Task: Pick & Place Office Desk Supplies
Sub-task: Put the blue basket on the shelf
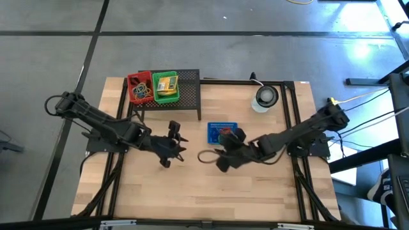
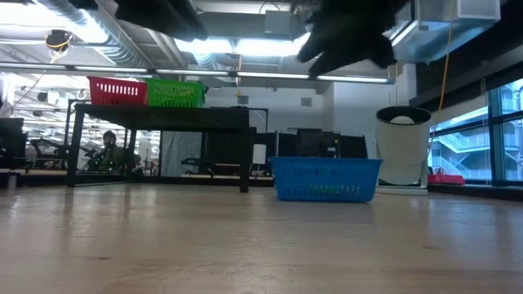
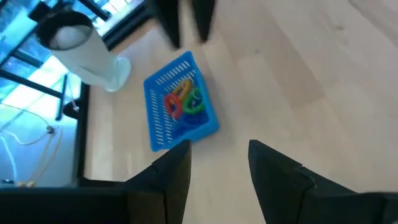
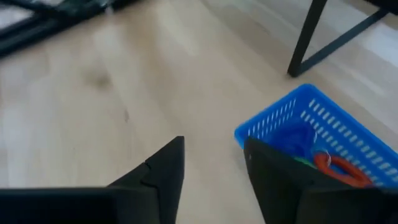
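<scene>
Three baskets are sorted by place. A red basket [image 1: 138, 87] and a green basket [image 1: 166, 86] stand side by side on a small black stand [image 1: 192, 96] at the table's far edge; a blue basket [image 1: 215, 130] sits on the table [image 1: 160, 198] in front of that stand, toward the right arm. The raised stand keeps the red and green baskets clear of the working surface, judging by the low view.

Supplies: the red basket holds tangled loops [image 1: 139, 92], colours partly readable. The green basket holds a yellow-green box [image 1: 167, 85]. The blue basket holds red, orange, green and blue loops [image 3: 185, 101], seen best in the left wrist view.

The right gripper [image 1: 225, 161] hangs above the table just beside the blue basket's near edge, fingers spread with nothing between them. Its position suggests it is working at that basket. The left gripper [image 1: 174, 144] hovers over bare table in front of the stand, fingers likewise apart and empty, facing the blue basket.

Limits: the right arm covers part of the blue basket from above. In the low view both arms are cut off at the top edge and basket contents are hidden behind the walls. A dark loop [image 1: 206, 156] near the right gripper is a cable on the right arm. A grey-white round object [image 1: 264, 98] stands at the far right, untouched.
</scene>
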